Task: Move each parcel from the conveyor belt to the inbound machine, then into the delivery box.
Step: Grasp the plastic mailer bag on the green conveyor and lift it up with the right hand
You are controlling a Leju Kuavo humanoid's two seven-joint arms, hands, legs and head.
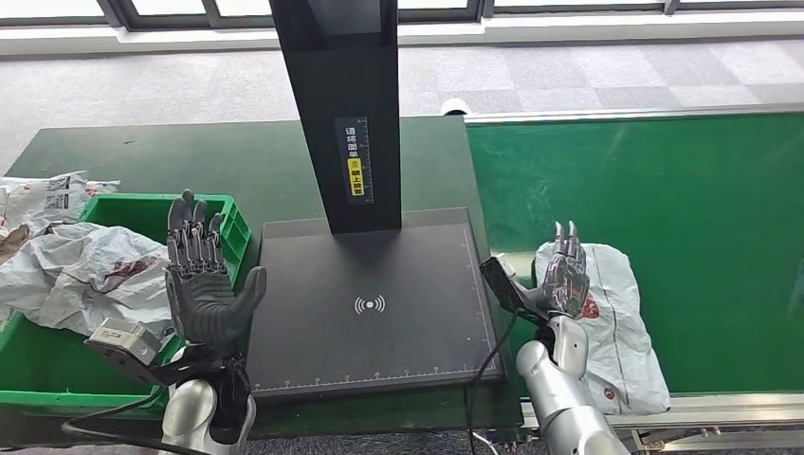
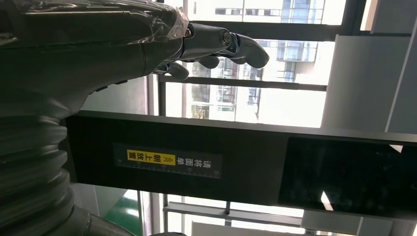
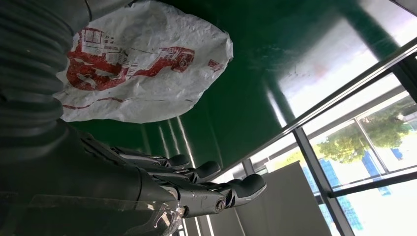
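Bin (image 1: pixel 239 230) far left, green, holds crumpled white bags (image 1: pixel 81 270); its left part is cut off by the frame edge. Left hand (image 1: pixel 201 284) raised beside it, fingers straight and apart, holding nothing. Scan plate (image 1: pixel 379 303) in the middle is bare, black post (image 1: pixel 349 114) rising at its back. Right hand (image 1: pixel 563 275) up at the belt's near edge, fingers straight, close together, empty, partly covering the white parcel (image 1: pixel 621 322) lying on the green belt (image 1: pixel 664 199).
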